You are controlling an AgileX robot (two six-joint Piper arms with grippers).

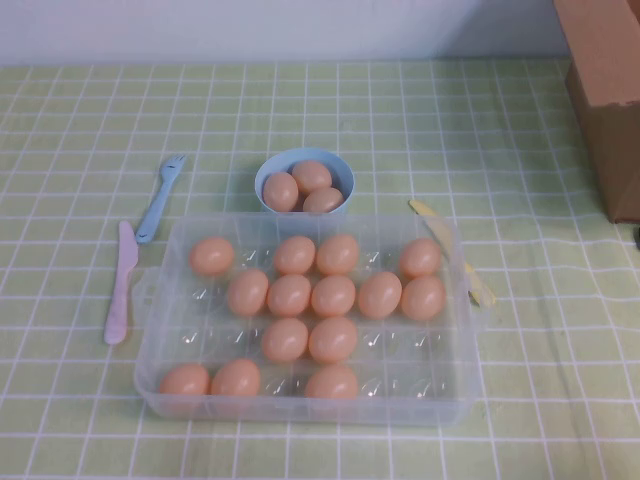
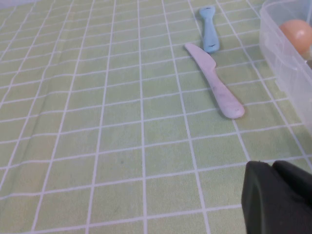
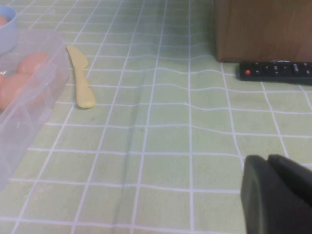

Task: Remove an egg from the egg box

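Fourteen matte orange-tan eggs (image 1: 333, 296) sit in the clear plastic dimpled egg box (image 1: 150, 385). Left gripper (image 2: 278, 197) over cloth left of it, right gripper (image 3: 278, 195) to its right; both are closed.

No legible text, label, brand, number or sign is found in any view; the remote control (image 3: 276, 70) beside the cardboard box (image 3: 263, 29) carries buttons whose markings cannot be read; the left gripper (image 2: 278, 197) and the right gripper (image 3: 278, 195) are seen low over the checked tablecloth (image 1: 560, 400), unmarked.
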